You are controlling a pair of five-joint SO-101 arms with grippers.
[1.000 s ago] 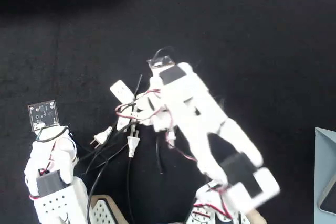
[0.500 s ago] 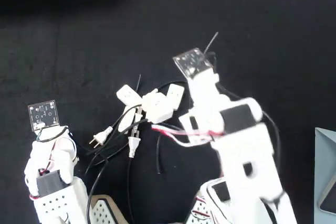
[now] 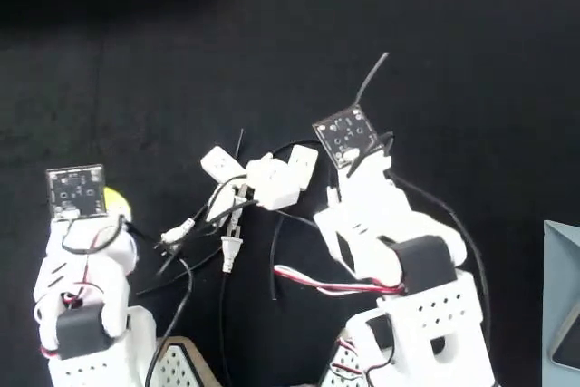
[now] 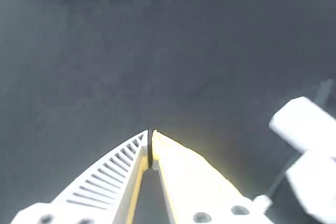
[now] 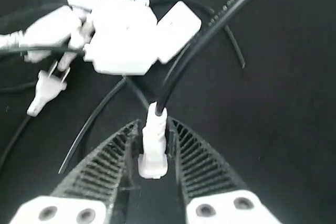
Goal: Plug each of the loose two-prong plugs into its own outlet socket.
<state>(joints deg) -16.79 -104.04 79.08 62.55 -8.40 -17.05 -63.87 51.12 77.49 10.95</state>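
A cluster of white outlet sockets (image 3: 270, 180) (image 5: 119, 35) lies mid-table among black cords. One loose two-prong plug (image 3: 229, 249) (image 5: 44, 90) lies just in front of the cluster, and another plug (image 3: 178, 231) lies to its left. In the right wrist view my right gripper (image 5: 153, 140) is shut on a white plug (image 5: 153, 150) whose black cord runs off toward the sockets, just to the right of the cluster. The right arm (image 3: 381, 224) stands right of the cluster. My left gripper (image 4: 151, 134) is shut on nothing, over bare cloth at the left (image 3: 111, 200), with a blurred white piece (image 4: 304, 129) off to its side.
The table is covered in black cloth (image 3: 453, 61). Black cords (image 3: 186, 287) trail from the plugs toward the near edge between the two arms. A grey-blue bin (image 3: 562, 305) stands at the right edge.
The right arm has drawn back from over the socket cluster to its right side. The cluster shifted slightly. The left arm has come a little forward, and the left plug's cord has moved.
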